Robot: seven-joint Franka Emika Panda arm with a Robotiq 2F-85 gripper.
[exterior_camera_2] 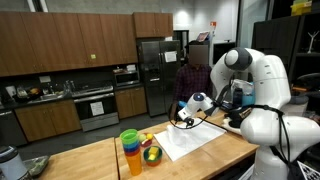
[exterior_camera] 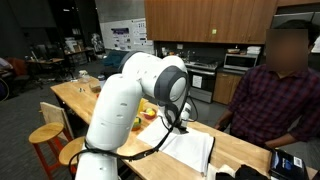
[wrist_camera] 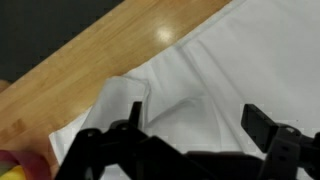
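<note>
We see our claw (wrist_camera: 185, 150) spread wide and empty above the white cloth (wrist_camera: 215, 70); its folded corner (wrist_camera: 125, 95) lies at eleven o'clock, edge running seven to one.

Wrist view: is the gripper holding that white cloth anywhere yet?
Nothing is held. The gripper stands open over the white cloth, its jaws apart and closed on no part of it.

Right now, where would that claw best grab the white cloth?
Probably the rumpled fold of the white cloth, to be pinched from straight above by the open gripper: it humps up off the wooden table, while the rest lies flat.
</note>
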